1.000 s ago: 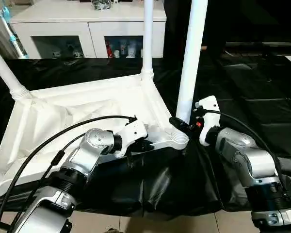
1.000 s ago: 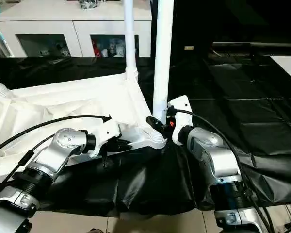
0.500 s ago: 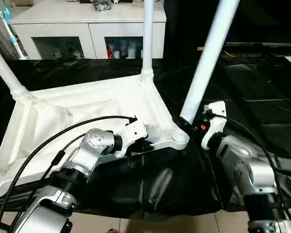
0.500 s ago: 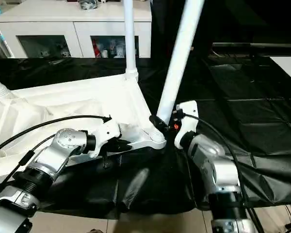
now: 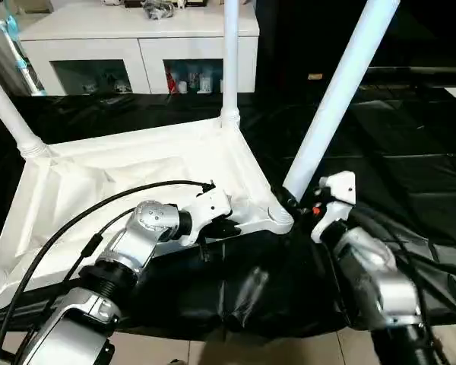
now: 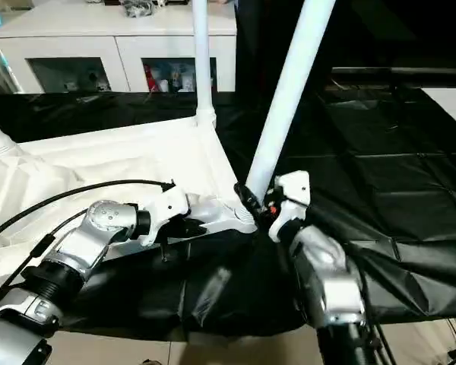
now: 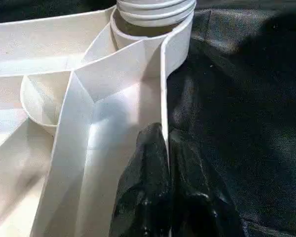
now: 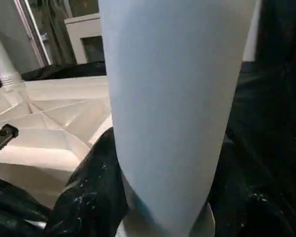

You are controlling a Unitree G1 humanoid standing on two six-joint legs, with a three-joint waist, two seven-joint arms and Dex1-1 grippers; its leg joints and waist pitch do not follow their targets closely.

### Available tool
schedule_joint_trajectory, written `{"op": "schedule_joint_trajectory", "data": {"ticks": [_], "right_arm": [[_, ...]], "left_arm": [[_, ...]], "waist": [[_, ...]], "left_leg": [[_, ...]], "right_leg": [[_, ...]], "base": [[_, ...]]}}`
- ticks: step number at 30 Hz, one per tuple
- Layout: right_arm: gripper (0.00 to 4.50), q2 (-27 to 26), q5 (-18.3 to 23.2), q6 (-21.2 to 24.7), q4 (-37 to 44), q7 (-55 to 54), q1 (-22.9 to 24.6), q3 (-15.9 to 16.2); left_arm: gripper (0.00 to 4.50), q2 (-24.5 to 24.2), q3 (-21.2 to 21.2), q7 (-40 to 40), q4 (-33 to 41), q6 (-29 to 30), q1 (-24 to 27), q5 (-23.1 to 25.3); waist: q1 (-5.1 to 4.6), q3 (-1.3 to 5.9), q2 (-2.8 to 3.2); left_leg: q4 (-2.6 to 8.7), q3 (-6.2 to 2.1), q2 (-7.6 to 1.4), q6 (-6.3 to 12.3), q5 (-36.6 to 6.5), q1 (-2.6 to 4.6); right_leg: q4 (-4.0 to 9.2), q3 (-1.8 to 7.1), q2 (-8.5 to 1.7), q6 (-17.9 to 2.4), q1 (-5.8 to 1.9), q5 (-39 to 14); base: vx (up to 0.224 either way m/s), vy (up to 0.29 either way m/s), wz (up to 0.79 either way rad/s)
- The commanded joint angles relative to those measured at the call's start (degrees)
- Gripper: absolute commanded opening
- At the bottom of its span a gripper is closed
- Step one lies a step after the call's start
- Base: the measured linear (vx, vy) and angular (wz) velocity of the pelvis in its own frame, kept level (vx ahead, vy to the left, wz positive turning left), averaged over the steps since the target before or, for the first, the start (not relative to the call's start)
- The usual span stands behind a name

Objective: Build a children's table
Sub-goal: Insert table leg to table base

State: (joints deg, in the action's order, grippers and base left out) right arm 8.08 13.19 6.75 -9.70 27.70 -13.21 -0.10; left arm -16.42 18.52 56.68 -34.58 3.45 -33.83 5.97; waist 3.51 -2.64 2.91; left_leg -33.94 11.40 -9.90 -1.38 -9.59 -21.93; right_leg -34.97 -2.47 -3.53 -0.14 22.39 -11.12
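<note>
The upside-down table top (image 5: 129, 179) lies on the black worktop (image 5: 410, 152) with three legs already standing in corner sockets, while the left claw (image 7: 166, 168) pinches its rim and the right claw (image 6: 252, 201) grips the tilted fourth leg (image 5: 336, 95), which probably still needs seating upright.

White plastic against black sheeting.
Plain white, unpatterned: table top (image 5: 121, 182) and tube legs, including tilted leg (image 5: 330, 106) beside right tool (image 5: 292, 204). Black, glossy and creased: cover on tabletop (image 5: 410, 152). Black fingers on left tool (image 7: 168, 192); silver forearms with white wrist housings and black cables. White cabinet (image 5: 137, 38) behind table top, with dark glass doors and small red and blue items inside.
</note>
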Motion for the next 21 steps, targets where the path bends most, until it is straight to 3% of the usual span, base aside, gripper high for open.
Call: {"op": "schedule_joint_trajectory", "data": {"ticks": [1,2,10,17,21], "right_arm": [[1.89,0.09,-2.09,-0.84,-2.04,-0.76,1.65,1.13],[1.89,0.10,-2.61,-1.47,-2.13,-0.88,1.92,1.53],[1.89,0.66,-4.55,-2.76,-2.31,-0.67,1.84,3.19],[1.89,4.87,-4.31,9.41,-0.37,5.91,-0.56,7.77],[1.89,5.61,-4.40,11.62,-1.08,6.53,-2.43,8.04]], "left_arm": [[0.00,-0.88,0.26,-2.43,-2.25,0.81,-0.28,1.76],[0.00,-0.89,0.22,-2.47,-2.25,0.80,-0.29,1.73],[0.00,-0.91,0.04,-2.95,-1.66,0.90,0.22,1.63],[0.00,-0.98,-0.10,-3.43,-1.28,1.04,0.43,1.57],[0.00,-1.06,-0.15,-3.73,-1.25,1.03,0.51,1.57]], "waist": [[0.09,2.62,-0.18],[0.03,2.61,-0.54],[-0.14,2.30,-0.93],[-0.23,2.20,-1.35],[-0.38,2.27,-1.36]], "left_leg": [[5.07,-2.65,-3.42,-2.06,-24.81,1.64],[5.08,-2.64,-3.40,-1.95,-24.69,1.58],[5.16,-2.77,-3.43,-1.58,-25.73,1.63],[5.34,-2.91,-3.53,-1.65,-25.76,1.55],[5.32,-3.03,-3.49,-2.07,-26.50,1.70]], "right_leg": [[6.30,2.74,-5.36,-8.08,-0.58,-26.37],[6.36,2.74,-5.34,-7.94,-0.63,-26.68],[6.86,2.80,-5.48,-6.43,-0.25,-31.50],[6.98,2.76,-5.42,-5.33,-0.26,-32.86],[6.98,2.69,-5.50,-5.39,-0.12,-33.09]], "base": [[0.000,0.000,0.00],[0.000,0.000,0.00],[0.000,0.000,0.00],[0.000,0.000,0.00],[0.000,0.000,0.00]]}}
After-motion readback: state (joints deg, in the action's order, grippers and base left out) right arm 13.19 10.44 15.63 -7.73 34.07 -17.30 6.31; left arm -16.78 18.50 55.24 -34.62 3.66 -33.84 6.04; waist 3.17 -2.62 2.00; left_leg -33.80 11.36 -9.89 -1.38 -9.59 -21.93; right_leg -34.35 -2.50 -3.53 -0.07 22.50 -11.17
